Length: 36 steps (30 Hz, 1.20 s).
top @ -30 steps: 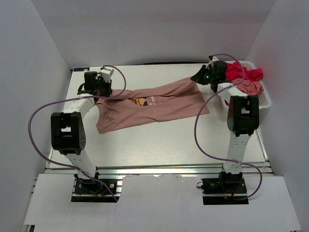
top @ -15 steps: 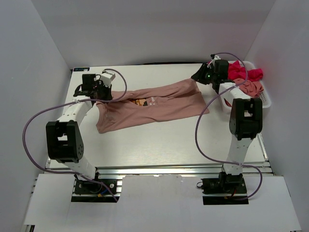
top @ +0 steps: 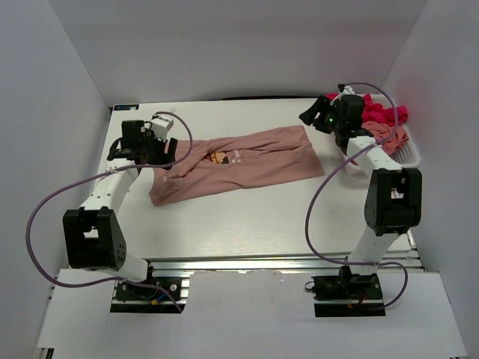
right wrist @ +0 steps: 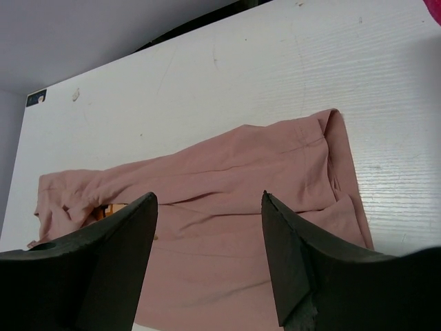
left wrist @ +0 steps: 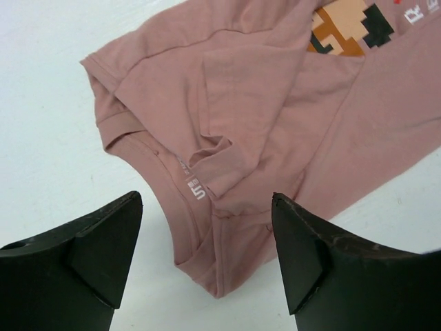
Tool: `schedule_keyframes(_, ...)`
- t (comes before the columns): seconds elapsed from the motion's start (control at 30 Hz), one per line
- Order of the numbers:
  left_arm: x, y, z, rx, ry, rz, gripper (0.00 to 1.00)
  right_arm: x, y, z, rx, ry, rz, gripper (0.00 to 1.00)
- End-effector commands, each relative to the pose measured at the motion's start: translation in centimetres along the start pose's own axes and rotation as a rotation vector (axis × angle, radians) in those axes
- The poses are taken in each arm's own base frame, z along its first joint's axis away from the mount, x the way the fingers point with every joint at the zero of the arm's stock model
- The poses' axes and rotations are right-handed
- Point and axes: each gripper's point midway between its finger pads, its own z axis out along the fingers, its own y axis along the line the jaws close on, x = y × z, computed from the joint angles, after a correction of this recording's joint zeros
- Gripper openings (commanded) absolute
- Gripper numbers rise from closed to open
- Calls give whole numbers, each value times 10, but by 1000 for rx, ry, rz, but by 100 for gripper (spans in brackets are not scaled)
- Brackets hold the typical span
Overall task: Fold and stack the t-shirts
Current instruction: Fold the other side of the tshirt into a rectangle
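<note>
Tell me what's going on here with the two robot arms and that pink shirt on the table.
The two arms are partway through folding t-shirts. A salmon-pink t-shirt with a pixel print lies stretched out but rumpled on the table. The left gripper is open above its collar end, the right gripper is open near its hem end, and neither holds it. A magenta shirt and another pink shirt sit in the white basket on the right.

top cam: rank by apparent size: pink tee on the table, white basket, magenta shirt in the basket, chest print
1. pink tee, spread across the table
2. white basket, only partly visible
3. magenta shirt, bunched up, so it looks smaller than it would laid flat
4. chest print
</note>
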Motion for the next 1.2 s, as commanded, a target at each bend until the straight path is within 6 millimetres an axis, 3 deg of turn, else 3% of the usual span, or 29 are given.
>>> schedule_keyframes(0.0,-27,20,3,-79,-80,-9,85,-16,13,6,-35,-41,-21,67)
schedule_keyframes(0.17,-12,15,50,-5,-42,-53,85,1,12,17,-32,-12,-34,66)
schedule_keyframes(0.27,-27,13,64,30,-110,-87,85,7,9,23,-22,2,-41,66)
schedule_keyframes(0.4,-31,8,93,107,-100,-124,84,12,14,32,-26,15,-53,65)
schedule_keyframes(0.53,-42,9,109,130,-127,-129,84,17,15,39,-2,22,-79,65)
schedule_keyframes(0.73,-66,14,115,140,-176,-129,84,39,18,50,4,62,-103,65)
schedule_keyframes(0.9,-61,9,122,170,-161,-148,83,40,21,54,6,68,-110,64)
schedule_keyframes(1.17,-42,-8,116,241,-96,-161,75,30,22,54,22,49,-129,64)
